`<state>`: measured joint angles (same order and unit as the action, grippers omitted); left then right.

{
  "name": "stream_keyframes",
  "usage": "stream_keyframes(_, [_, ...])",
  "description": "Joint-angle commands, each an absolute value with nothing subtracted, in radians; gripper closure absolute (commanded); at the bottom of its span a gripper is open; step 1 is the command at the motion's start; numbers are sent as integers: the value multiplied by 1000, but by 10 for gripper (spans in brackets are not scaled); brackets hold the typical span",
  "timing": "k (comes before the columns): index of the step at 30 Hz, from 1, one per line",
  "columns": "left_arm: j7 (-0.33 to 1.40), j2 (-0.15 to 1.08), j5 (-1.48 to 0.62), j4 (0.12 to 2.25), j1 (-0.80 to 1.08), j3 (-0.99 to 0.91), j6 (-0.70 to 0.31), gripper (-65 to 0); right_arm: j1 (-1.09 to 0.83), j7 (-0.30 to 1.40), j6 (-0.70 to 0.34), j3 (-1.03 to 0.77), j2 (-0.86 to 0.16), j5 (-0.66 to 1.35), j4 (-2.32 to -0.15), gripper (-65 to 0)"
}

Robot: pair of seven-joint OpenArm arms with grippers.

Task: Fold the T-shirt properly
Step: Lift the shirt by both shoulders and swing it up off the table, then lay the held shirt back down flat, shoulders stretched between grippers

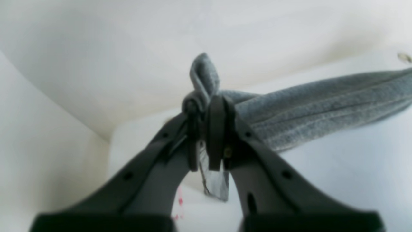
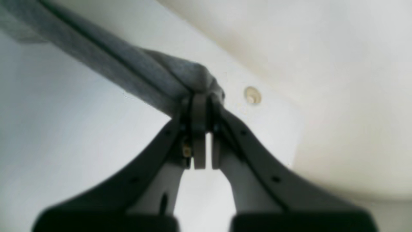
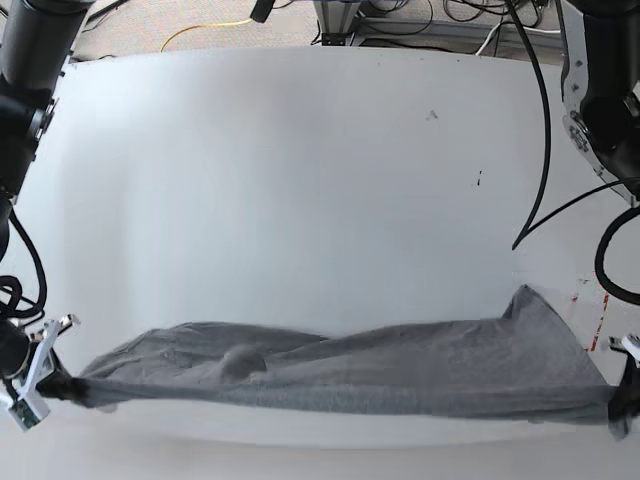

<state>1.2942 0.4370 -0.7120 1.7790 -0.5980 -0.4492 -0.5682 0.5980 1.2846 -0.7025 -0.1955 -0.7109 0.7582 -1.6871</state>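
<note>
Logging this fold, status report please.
Left gripper, right gripper shut on dark grey cotton T-shirt. Shirt stretched between them over white table. Nothing in the way.

Grey heather T-shirt (image 3: pixel 400 365), no print, stretched wide across bottom of base view, lower left to lower right. Fabric bunched and wrinkly, sagging in the middle; both ends gathered to tight points. Upper right corner peaks up near right edge.
</note>
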Motion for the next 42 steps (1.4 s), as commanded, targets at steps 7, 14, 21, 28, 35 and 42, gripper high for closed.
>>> stream_keyframes(7, [1277, 386, -714, 1920, -294, -556, -582, -11, 286, 1265, -698, -417, -638, 753, -1804, 0])
stream_keyframes(14, [1276, 348, -725, 1971, -28, -627, -584, -11, 27, 1264, -698, -549, -552, 753, -1873, 0])
stream_keyframes(21, [1276, 341, -857, 1975, 202, -754, -584, -11, -160, 1262, -698, -622, -509, 754, -1910, 0])
stream_keyframes(28, [1276, 361, -889, 1974, 378, -834, -584, -11, -295, 1265, -698, -684, -450, 754, -1910, 0])
stream_keyframes(35, [1274, 364, -880, 1972, 456, -840, -644, -11, -404, 1265, -698, -713, -386, 753, -1910, 0])
stream_keyframes(42, [1271, 361, -808, 1971, 512, -839, -664, -11, -453, 1259, -698, -713, -358, 748, -1906, 0])
